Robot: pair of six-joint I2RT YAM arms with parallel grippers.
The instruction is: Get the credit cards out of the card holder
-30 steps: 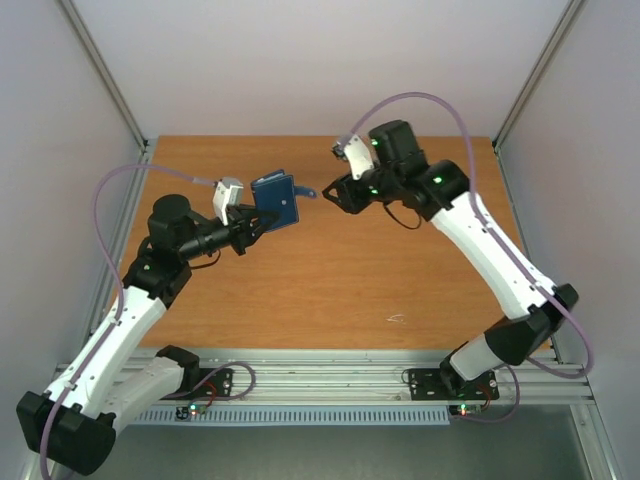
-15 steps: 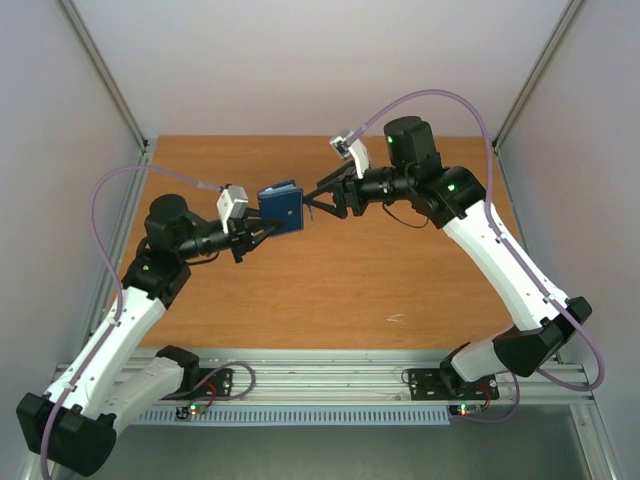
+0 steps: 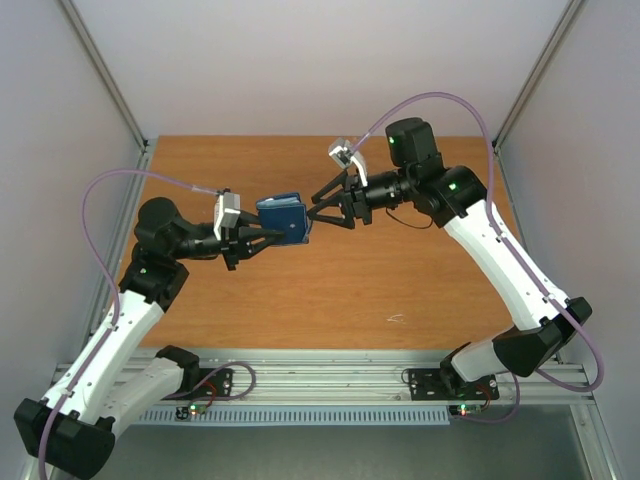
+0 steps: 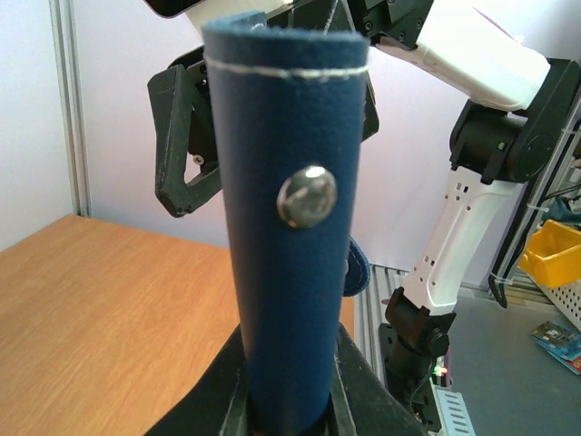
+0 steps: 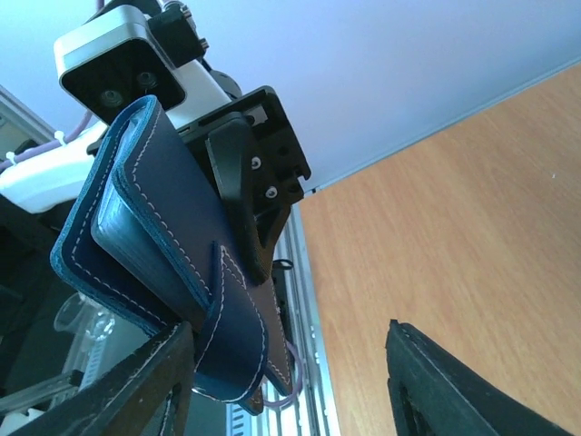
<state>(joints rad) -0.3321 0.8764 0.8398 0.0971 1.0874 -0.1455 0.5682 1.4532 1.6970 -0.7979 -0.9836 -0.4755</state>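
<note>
1. Top external view: the left arm (image 3: 130,300) rises from the near left corner of the worktop (image 3: 330,290) and bends at the elbow. Its forearm lies almost level and points right, towards the middle.
2. The left gripper (image 3: 263,238) is clamped narrow on the near-left end of the card holder (image 3: 283,218), holding it in the air above the middle of the worktop, nearer the far edge.
3. The card holder is folded shut. Its long axis runs straight out from the left fingers towards the right arm, and its broad navy face tilts up to the overhead camera. In the left wrist view it stands upright out of the jaws, narrow side on, with a metal snap (image 4: 307,197) facing the lens and a stitched top edge.
4. The right arm (image 3: 500,260) arches up from the near right corner and reaches back left. The right gripper (image 3: 313,210) has its jaws spread wide at the holder's right end.
5. In the right wrist view the holder's lower corner lies against the left finger (image 5: 136,400); I cannot tell whether they touch.
6. A purple cable (image 3: 110,185) loops over each arm. A yellow bin (image 4: 554,263) sits beyond the worktop, in the left wrist view.
</note>
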